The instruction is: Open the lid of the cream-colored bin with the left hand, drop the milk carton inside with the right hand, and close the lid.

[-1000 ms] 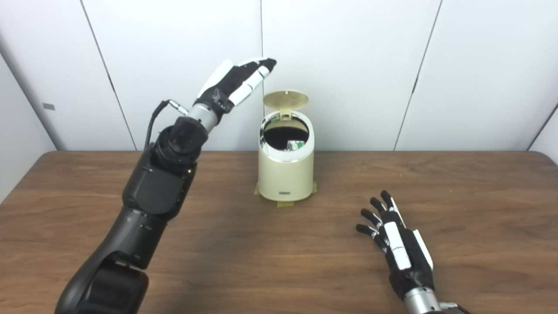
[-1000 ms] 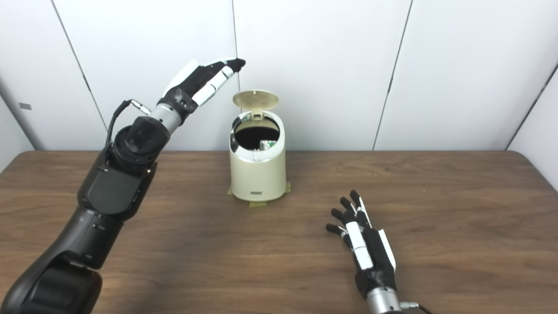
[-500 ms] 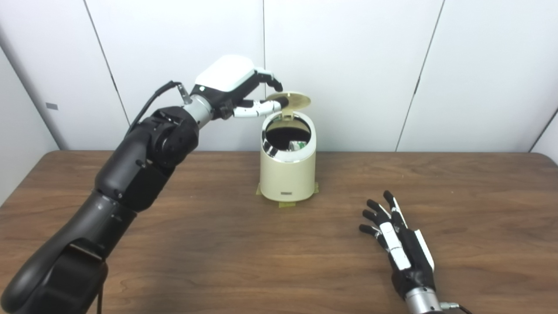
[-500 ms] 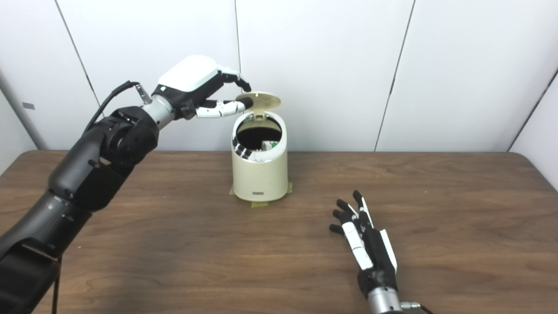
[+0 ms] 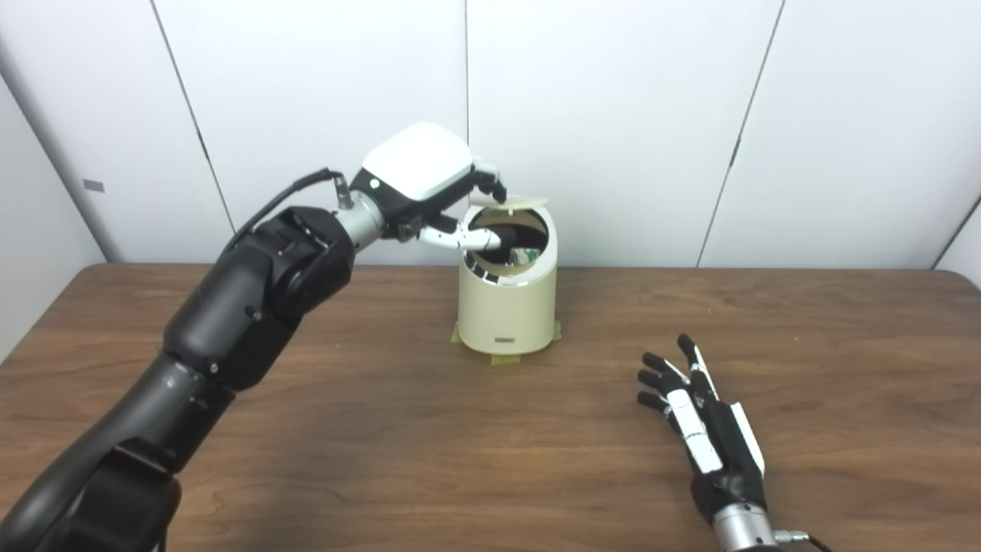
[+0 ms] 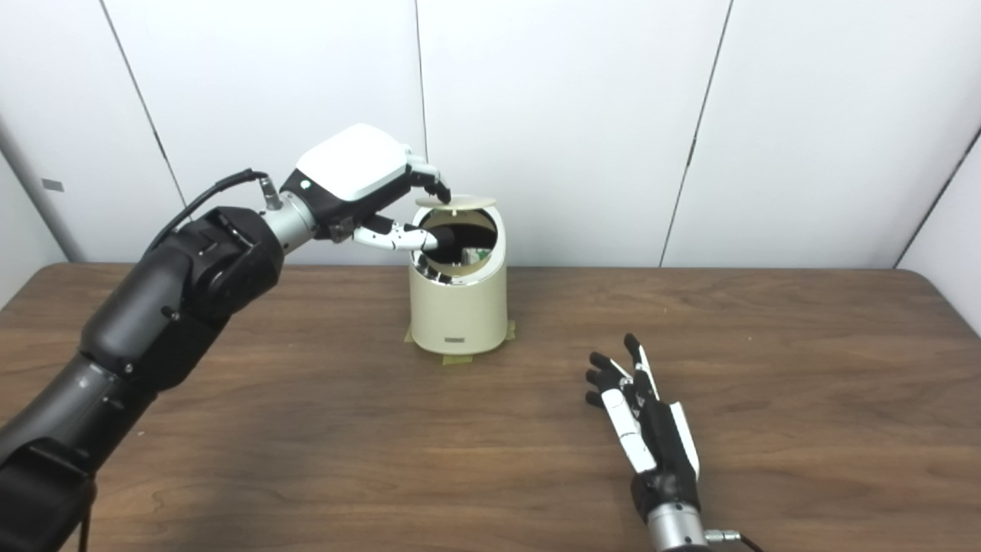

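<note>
Over the bin (image 5: 507,295), lid (image 5: 515,202) beneath left hand (image 5: 429,188) fingers (image 5: 490,184), half-lowered

Lighting was bright and even, diffuse, apparently from overhead. White wall panels (image 5: 613,115) were near clipping but kept their seams. Shadows were soft: a broad dim patch under the left arm on the table (image 5: 398,445), a faint one beside the right hand (image 5: 709,433). The chrome rim of the bin (image 5: 507,307) showed small specular glints; the bin's interior went to near black, contents barely readable. The white shell on the left hand (image 5: 418,172) was slightly blown out. Focus was fairly sharp throughout, mild softness overall, no obvious motion blur. Slight vignetting toward the left edge; wall seams leaned outward.
</note>
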`<state>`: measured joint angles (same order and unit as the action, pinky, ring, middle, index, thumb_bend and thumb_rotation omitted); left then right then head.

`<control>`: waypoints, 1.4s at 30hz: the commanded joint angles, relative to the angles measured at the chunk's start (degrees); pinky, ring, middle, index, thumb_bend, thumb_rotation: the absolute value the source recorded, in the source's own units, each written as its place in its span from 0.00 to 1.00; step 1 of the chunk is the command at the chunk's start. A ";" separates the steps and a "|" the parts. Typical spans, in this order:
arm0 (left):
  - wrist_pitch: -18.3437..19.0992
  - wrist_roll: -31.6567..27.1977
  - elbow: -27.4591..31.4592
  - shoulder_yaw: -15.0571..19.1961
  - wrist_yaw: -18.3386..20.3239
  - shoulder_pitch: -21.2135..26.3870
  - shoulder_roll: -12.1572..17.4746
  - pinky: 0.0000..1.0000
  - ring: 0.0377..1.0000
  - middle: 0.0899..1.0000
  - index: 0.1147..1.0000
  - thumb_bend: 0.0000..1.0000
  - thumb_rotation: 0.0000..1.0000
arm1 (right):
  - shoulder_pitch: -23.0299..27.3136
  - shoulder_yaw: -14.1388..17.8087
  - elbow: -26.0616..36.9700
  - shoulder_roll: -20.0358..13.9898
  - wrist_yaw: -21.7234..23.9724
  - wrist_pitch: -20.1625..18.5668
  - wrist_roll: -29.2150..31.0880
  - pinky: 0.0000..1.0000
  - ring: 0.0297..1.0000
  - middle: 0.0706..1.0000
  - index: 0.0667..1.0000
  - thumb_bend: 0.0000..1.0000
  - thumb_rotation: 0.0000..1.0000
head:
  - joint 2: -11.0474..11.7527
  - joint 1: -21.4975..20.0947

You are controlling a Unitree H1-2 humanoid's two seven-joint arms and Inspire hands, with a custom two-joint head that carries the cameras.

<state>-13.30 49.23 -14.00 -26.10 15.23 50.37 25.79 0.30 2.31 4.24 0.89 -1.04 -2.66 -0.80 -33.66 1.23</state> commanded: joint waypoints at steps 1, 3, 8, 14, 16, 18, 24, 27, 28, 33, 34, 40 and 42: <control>-0.52 -0.18 0.36 1.08 -0.23 2.97 1.11 0.75 0.79 0.72 0.69 0.53 0.92 | -0.15 1.18 -2.35 -0.37 -1.21 1.10 0.08 0.75 0.82 0.84 1.00 0.51 0.75 | 0.00 0.06; -0.47 -0.21 0.59 1.38 0.46 2.72 0.88 0.74 0.80 0.72 0.69 0.54 0.93 | -0.01 1.43 -2.68 -0.38 -1.68 1.24 0.01 0.74 0.82 0.83 1.00 0.51 0.75 | -0.03 -0.01; -0.94 0.62 1.47 0.81 1.94 2.02 0.91 0.73 0.79 0.72 0.70 0.54 0.95 | 0.47 1.37 -3.56 -0.95 -2.57 1.96 -1.14 0.72 0.82 0.83 1.00 0.54 0.79 | -0.29 -0.39; 0.21 2.13 1.67 -0.99 7.38 1.53 0.31 0.84 0.85 0.79 0.78 0.54 0.98 | 0.85 1.46 -4.21 -0.83 -2.83 2.34 -0.61 0.73 0.80 0.82 1.00 0.55 0.78 | -0.38 -0.79; 0.38 3.07 1.86 -1.69 8.48 1.35 0.09 0.87 0.86 0.81 0.81 0.55 0.96 | 0.89 1.39 -4.42 -0.92 -2.95 2.62 -0.87 0.73 0.80 0.83 1.00 0.54 0.77 | -0.43 -0.87; 1.02 4.11 2.53 -2.32 9.87 1.18 -0.15 0.90 0.89 0.84 0.84 0.55 0.96 | 0.91 1.22 -4.76 -1.09 -3.39 3.01 -1.80 0.72 0.79 0.82 1.00 0.53 0.78 | -0.52 -0.89; -0.02 7.51 4.38 -4.14 9.84 0.65 0.19 0.94 0.90 0.85 0.85 0.54 0.96 | 0.70 0.83 -3.75 -0.49 -4.13 2.30 -2.77 0.72 0.79 0.79 1.00 0.53 0.81 | -0.83 -0.93; -1.00 8.82 4.18 -4.74 8.59 0.59 -0.05 0.95 0.90 0.84 0.84 0.54 0.93 | 0.58 0.26 -2.34 -0.06 -4.60 0.58 -4.29 0.71 0.78 0.77 1.00 0.50 0.83 | -0.94 -1.09; -1.24 9.00 4.10 -4.87 8.37 0.60 -0.16 0.95 0.90 0.84 0.84 0.54 0.93 | 0.54 0.11 -1.87 0.06 -4.64 0.05 -4.60 0.71 0.78 0.77 1.00 0.50 0.84 | -1.00 -1.20; -2.08 9.65 4.68 -5.14 8.36 0.30 -0.65 0.97 0.91 0.85 0.84 0.54 0.92 | 0.38 -0.26 -1.02 0.49 -5.40 -0.68 -5.95 0.70 0.78 0.77 1.00 0.52 0.85 | -1.47 -1.35; -2.37 9.68 4.88 -5.10 7.99 0.13 -0.67 0.97 0.91 0.84 0.83 0.54 0.92 | 0.37 -0.28 -0.97 0.58 -5.59 -0.66 -6.14 0.70 0.78 0.76 1.00 0.52 0.85 | -1.60 -1.31; -3.65 9.72 5.96 -5.17 7.42 -0.37 0.06 0.96 0.90 0.82 0.78 0.53 0.91 | 0.16 -0.26 -0.44 0.84 -6.14 -1.29 -6.66 0.71 0.78 0.76 1.00 0.49 0.84 | -2.05 -1.16; -4.25 10.07 5.92 -5.40 7.34 -0.36 0.37 0.96 0.89 0.81 0.76 0.53 0.93 | 0.09 -0.38 -0.39 0.71 -6.17 -1.33 -7.08 0.71 0.79 0.76 1.00 0.49 0.87 | -2.17 -1.26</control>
<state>-15.97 59.14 -9.56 -30.97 22.58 48.50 25.67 1.23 2.09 3.48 1.41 -6.77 -3.30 -7.24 -35.77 -0.09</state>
